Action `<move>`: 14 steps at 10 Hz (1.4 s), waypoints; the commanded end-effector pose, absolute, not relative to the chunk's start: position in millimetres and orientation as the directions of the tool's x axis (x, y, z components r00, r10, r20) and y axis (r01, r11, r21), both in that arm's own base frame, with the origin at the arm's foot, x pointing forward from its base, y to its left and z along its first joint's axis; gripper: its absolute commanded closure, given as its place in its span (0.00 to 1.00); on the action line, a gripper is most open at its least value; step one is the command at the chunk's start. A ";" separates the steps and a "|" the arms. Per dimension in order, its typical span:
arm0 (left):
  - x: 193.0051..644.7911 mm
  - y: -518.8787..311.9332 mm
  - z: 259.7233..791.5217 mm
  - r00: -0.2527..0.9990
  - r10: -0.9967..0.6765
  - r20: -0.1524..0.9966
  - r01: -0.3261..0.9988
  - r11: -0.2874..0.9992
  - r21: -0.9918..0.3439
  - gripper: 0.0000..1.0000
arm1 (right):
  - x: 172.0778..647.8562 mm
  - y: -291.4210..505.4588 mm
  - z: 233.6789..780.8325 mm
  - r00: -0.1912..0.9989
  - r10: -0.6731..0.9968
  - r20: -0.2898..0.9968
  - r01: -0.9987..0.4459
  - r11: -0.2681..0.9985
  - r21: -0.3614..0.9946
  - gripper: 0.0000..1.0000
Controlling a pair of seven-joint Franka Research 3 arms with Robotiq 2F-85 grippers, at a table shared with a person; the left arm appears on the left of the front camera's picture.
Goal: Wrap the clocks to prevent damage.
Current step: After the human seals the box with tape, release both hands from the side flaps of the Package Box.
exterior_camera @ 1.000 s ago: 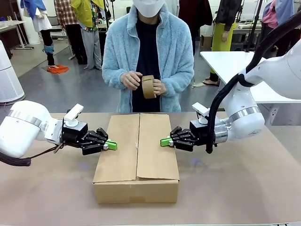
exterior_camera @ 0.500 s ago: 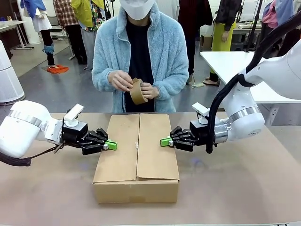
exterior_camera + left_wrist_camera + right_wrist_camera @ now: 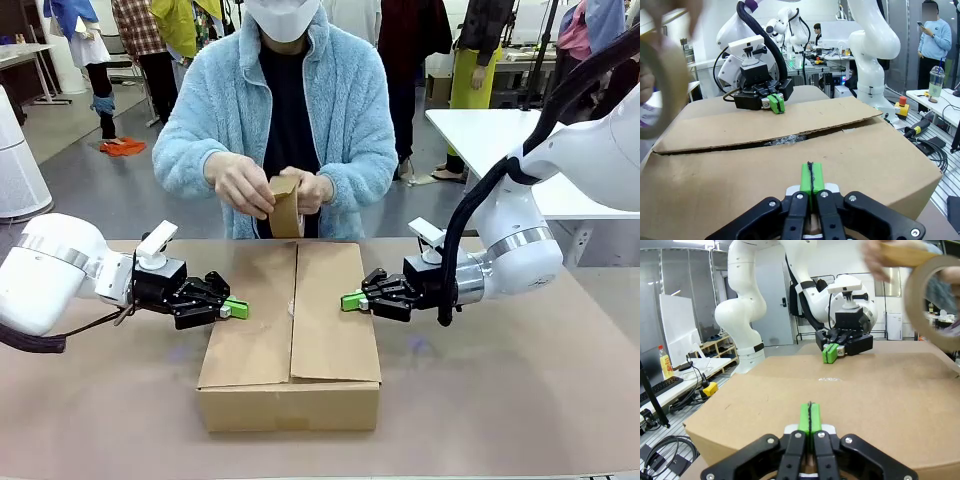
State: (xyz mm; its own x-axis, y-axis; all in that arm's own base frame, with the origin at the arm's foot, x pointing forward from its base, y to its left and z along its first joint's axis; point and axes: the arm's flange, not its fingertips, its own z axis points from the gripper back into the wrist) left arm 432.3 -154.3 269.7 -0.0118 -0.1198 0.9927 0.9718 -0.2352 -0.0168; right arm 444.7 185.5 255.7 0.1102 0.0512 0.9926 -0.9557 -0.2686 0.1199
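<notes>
You had the easy job here, honestly: the one cardboard box [image 3: 290, 335] sat mid-surface [image 3: 500, 400] with both flaps folded down, and the smart play was just to keep both arms pinning those flaps flat and steady while the person lined up the tape over the seam, with no shifting and no extra push that would dent the lid. The left gripper [image 3: 234, 308] was clenched on nothing, pads pressed to the left flap's edge, and the right gripper [image 3: 353, 299] was the same on the right flap, so that made two. The person's two hands [image 3: 240, 183] held a single brown tape roll [image 3: 285, 206] just above the far edge. The clocks [image 3: 786, 140] were inside; you only got a sliver of bubble wrap through the gap, so I couldn't count them.
</notes>
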 end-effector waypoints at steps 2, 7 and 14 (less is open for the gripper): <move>432.8 -154.4 268.0 -0.005 -0.133 0.991 0.972 -0.232 -0.026 1.00 | 439.5 189.2 254.1 0.106 0.060 0.993 -0.963 -0.242 0.117 0.99; 432.8 -154.4 268.0 -0.005 -0.133 0.991 0.972 -0.232 -0.026 1.00 | 439.5 189.2 254.1 0.106 0.060 0.993 -0.963 -0.242 0.117 0.99; 432.8 -154.4 268.0 -0.005 -0.133 0.991 0.972 -0.232 -0.026 1.00 | 439.5 189.2 254.1 0.106 0.060 0.993 -0.963 -0.242 0.117 0.99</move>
